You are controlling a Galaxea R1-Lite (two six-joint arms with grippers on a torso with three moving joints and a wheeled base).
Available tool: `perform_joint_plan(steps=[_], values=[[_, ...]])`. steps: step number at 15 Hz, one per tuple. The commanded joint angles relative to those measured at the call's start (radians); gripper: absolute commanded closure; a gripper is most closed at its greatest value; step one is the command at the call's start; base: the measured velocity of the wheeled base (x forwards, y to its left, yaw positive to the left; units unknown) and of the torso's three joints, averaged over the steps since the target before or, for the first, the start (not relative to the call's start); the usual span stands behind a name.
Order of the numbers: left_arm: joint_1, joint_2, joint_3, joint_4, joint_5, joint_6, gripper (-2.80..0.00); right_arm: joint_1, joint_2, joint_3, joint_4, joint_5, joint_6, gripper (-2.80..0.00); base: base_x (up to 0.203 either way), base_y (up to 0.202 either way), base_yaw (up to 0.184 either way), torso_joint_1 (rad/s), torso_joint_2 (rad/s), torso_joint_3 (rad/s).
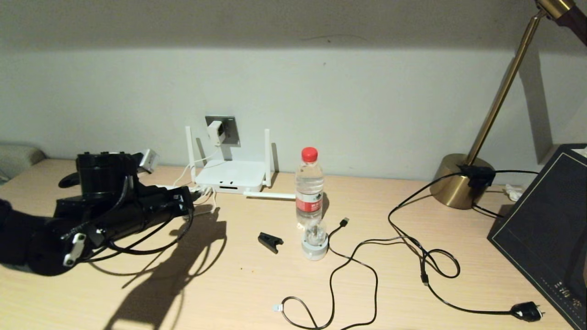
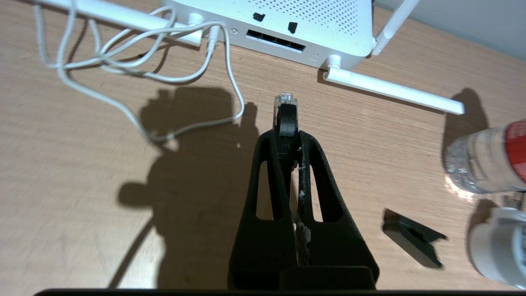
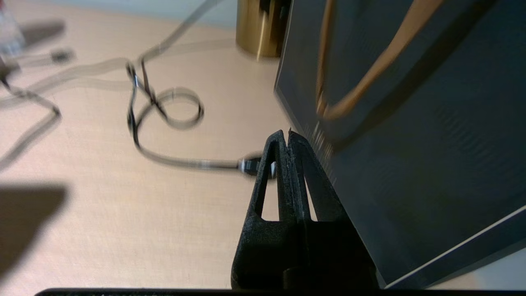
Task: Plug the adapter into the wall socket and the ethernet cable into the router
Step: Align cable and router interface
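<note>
The left gripper [image 2: 287, 135] pinches the ethernet cable [image 2: 286, 119] by its clear clip connector, poised above the wooden surface [image 2: 82, 205] just short of the white router [image 2: 312, 24]. The adapter [image 1: 214, 133] sits in the wall socket [image 1: 229, 128]. The right gripper [image 3: 286, 137] hangs closed and empty.

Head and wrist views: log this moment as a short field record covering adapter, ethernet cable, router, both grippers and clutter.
adapter: seated in the wall socket
ethernet cable: clear-clip end held, pointing at the router, short of its port slot
left gripper: shut on the ethernet cable, above the table
right gripper: shut, empty, beside a dark bag
clutter: water bottle, brass lamp
</note>
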Motion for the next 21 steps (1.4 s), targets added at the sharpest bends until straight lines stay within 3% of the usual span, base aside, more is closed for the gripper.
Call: perform_joint_plan(steps=[1,6,10,15,18,21], values=[[-0.007,0.097,-0.001,-0.073,-0.002,0.012,0.00,-0.001,-0.031,0.073,-0.021,0.005,0.001,0.00,0.000,0.000,0.000,0.000,0.00,0.000],[-0.013,0.230,-0.042,-0.187,-0.007,0.013,0.00,-0.001,-0.031,0.112,-0.120,0.042,-0.009,0.00,0.000,0.000,0.000,0.000,0.00,0.000],[-0.016,0.323,-0.068,-0.287,-0.011,0.015,0.00,0.000,-0.031,0.112,-0.122,0.041,-0.002,0.00,0.000,0.000,0.000,0.000,0.00,0.000],[-0.016,0.349,-0.082,-0.299,-0.010,0.041,0.00,-0.001,-0.031,0.112,-0.122,0.047,0.014,0.00,0.000,0.000,0.000,0.000,0.00,0.000],[-0.014,0.370,-0.079,-0.342,-0.008,0.082,0.00,-0.002,-0.031,0.152,-0.130,0.134,0.066,0.00,0.000,0.000,0.000,0.000,0.00,0.000],[-0.013,0.380,-0.069,-0.389,-0.004,0.090,0.00,-0.002,-0.031,0.151,-0.131,0.133,0.061,0.00,0.000,0.000,0.000,0.000,0.00,0.000]])
